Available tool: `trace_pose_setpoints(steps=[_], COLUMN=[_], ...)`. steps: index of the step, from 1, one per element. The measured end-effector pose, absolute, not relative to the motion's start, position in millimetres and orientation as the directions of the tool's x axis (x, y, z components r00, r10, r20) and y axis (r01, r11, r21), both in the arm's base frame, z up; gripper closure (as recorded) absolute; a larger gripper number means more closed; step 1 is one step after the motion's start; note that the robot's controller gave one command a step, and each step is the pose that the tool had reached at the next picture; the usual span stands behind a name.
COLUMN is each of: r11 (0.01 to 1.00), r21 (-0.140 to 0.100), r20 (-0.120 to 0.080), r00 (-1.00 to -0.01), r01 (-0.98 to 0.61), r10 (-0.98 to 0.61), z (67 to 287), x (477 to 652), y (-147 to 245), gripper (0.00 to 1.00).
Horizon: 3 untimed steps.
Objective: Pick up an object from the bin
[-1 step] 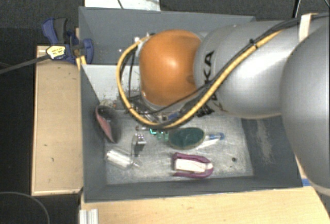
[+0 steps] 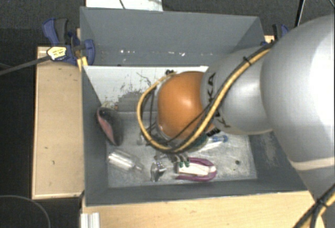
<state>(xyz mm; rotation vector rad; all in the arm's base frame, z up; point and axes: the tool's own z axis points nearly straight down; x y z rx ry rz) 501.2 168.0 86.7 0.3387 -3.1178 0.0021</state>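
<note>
A: Where is the hand (image 2: 159, 161) right now?

B: Low in the grey metal bin (image 2: 157, 196), at the lower middle of the frame, tucked beneath the arm's rounded orange cover (image 2: 180, 101). Whether it is spread or closed, I cannot tell; the cover hides too much.

A: What lies nearest to it?

B: A purple-and-white looped plastic piece (image 2: 196, 170), just right of the hand on the bin floor, near the lower wall. A small clear plastic piece (image 2: 121, 160) lies to the left, and a dark oval thing with a pink face (image 2: 108, 125) leans by the left wall, well apart.

A: How does the purple piece lie?

B: Flat, its long axis running left to right across the frame. The rounded loop end points right, the other end toward the hand.

A: How would it handle?

B: Light and stiff, I would judge, with smooth plastic that may slip. Taking hold across the narrow width near its middle, square to the long axis, looks safest; gripped at an end it could swing.
</note>
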Motion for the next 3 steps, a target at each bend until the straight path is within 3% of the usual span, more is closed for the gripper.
trace_pose_setpoints(steps=[1, 2, 3], r11=[0.847, 0.671, 0.675], r21=[-0.002, 0.009, 0.012], r20=[-0.001, -0.008, 0.008], r00=[-0.847, -0.671, -0.675], r01=[-0.531, -0.741, -0.738], r10=[-0.531, -0.741, -0.738], z=[115.1, 80.8, 81.1], x=[502.7, 500.8, 498.8], y=[77.5, 53.7, 50.2], gripper=[0.0, 0.0, 1.0])
